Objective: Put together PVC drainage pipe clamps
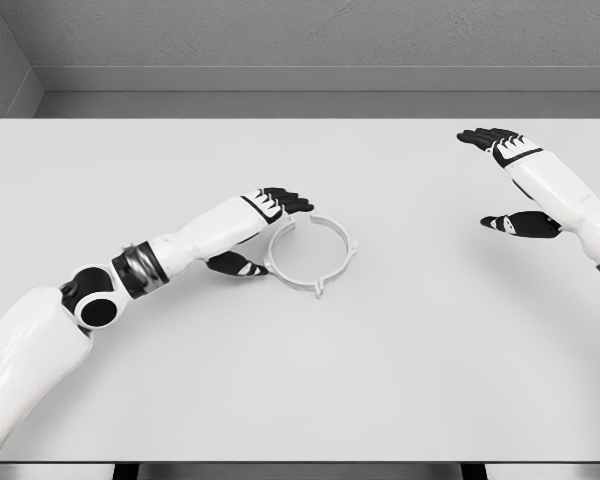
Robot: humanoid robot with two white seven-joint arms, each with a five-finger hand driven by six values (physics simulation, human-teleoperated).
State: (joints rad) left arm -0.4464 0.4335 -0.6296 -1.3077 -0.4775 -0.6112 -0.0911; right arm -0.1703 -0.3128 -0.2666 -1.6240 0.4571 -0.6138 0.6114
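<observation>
Lying flat, pipe clamp (313,254) just beside left hand (264,232).

1. A thin white plastic ring-shaped pipe clamp (313,252) lies flat near the middle of the pale grey worktop (400,380).
2. Its hoop is round and hollow, the worktop showing through.
3. Small tabs jut from its rim at the right and at the near edge.
</observation>
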